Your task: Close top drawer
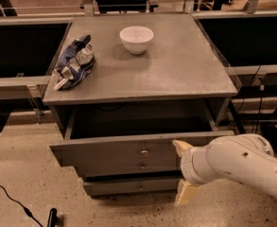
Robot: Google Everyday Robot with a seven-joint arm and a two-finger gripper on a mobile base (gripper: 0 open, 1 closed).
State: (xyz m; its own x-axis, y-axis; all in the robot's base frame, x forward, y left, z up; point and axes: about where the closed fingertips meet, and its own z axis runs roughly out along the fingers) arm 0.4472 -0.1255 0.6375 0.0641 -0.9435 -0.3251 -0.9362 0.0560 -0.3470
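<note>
I see the top drawer (114, 154) standing well out from the grey cabinet, its tall front panel tilted slightly and its small round knob (144, 151) near the middle. My tool (178, 173) is at the right end of that panel, released, with nothing between its two pale fingers (181, 146). The upper finger sits at the panel's top edge. The lower one hangs down in front of the slimmer drawer fronts (128, 186) beneath. The white arm (237, 165) comes in from the lower right. On the tabletop (176, 65) a white bowl (136, 38) sits toward the back, and a crumpled blue-and-white bag (74, 63) lies near the left edge, well apart from it. A black cable (9, 196) trails across the speckled floor at lower left.
</note>
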